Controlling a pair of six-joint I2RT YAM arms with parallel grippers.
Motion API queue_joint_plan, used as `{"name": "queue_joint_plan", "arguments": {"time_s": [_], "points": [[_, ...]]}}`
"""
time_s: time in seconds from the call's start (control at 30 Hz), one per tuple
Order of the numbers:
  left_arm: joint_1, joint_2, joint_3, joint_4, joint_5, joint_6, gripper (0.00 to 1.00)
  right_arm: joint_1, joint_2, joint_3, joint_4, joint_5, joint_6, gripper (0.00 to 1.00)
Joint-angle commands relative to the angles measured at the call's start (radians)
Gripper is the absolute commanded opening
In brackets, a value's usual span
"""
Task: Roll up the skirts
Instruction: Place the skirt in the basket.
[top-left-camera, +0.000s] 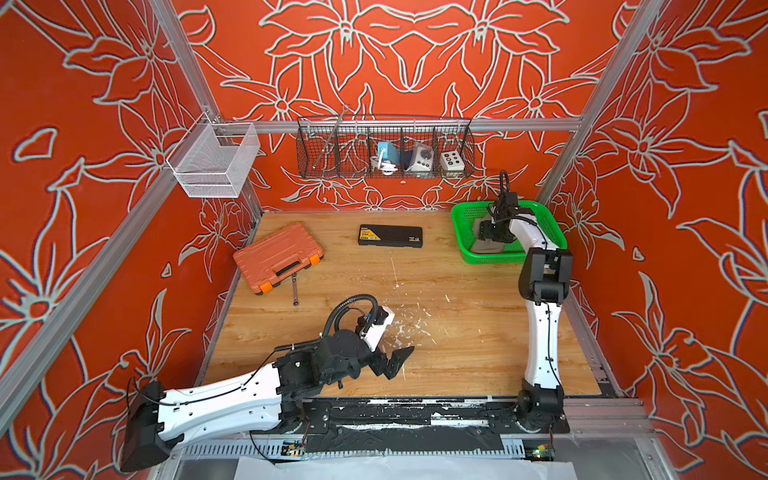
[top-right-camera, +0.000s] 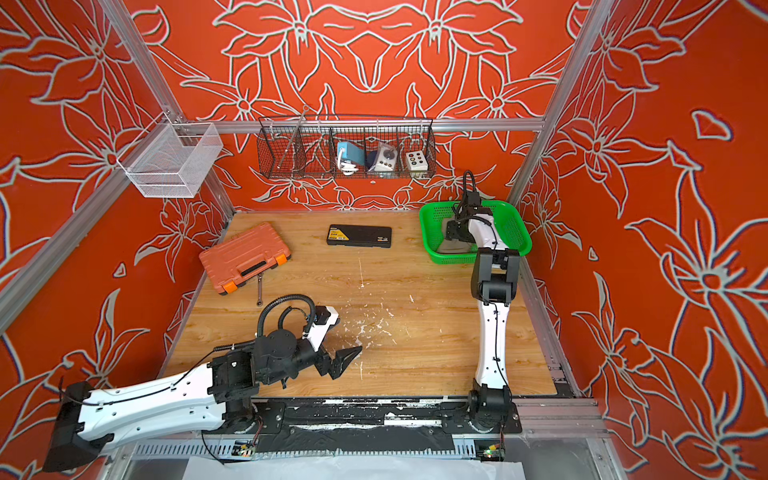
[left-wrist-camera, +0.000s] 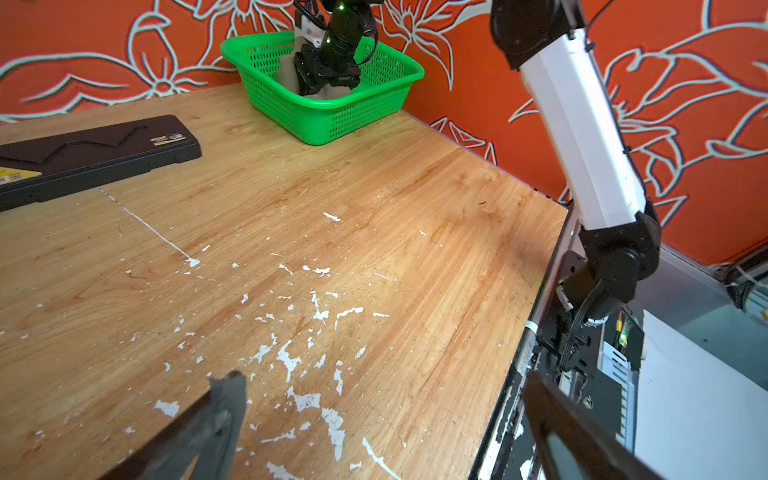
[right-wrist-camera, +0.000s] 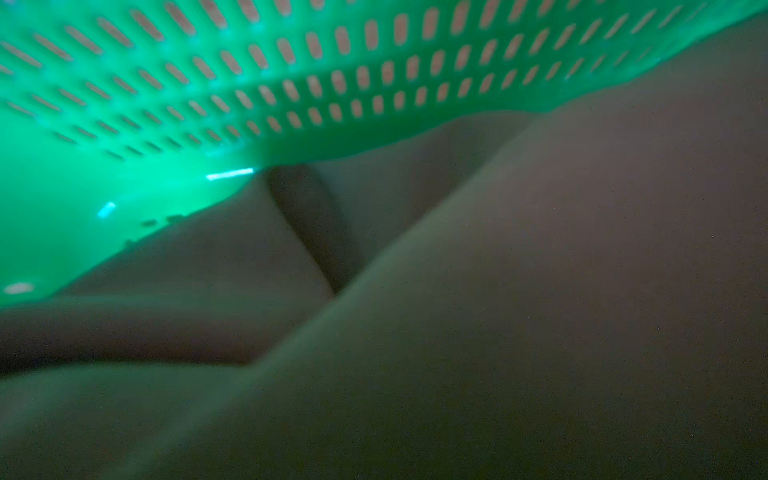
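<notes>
Taupe skirt (top-left-camera: 486, 248) lies bunched inside the green basket (top-left-camera: 494, 257) — rolled or not, I cannot tell — right gripper (top-left-camera: 488, 237) at it, opening hidden; left gripper (top-left-camera: 399, 363), spread apart, well away from the basket.

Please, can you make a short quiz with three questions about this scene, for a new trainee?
1. True or false: the skirt lies inside the green basket.
2. Choose one. The left gripper is: A) open, holding nothing; B) shut and empty; C) shut on the skirt.
3. Fill the gap: the wrench lies on the table beside the ___ tool case.
Key: 1 true; 2 A; 3 orange.
</notes>
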Motion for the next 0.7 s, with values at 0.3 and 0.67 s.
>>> {"name": "queue_joint_plan", "arguments": {"time_s": [0.3,0.67], "points": [[0.005,-0.012,0.018,-0.026,-0.057,-0.039,0.98,0.01,-0.357,-0.382,0.477,-0.135,-0.043,0.84],[0.08,-0.008,0.056,-0.007,-0.104,0.048,0.98,0.015,-0.623,-0.612,0.536,-0.168,-0.029,0.87]]}}
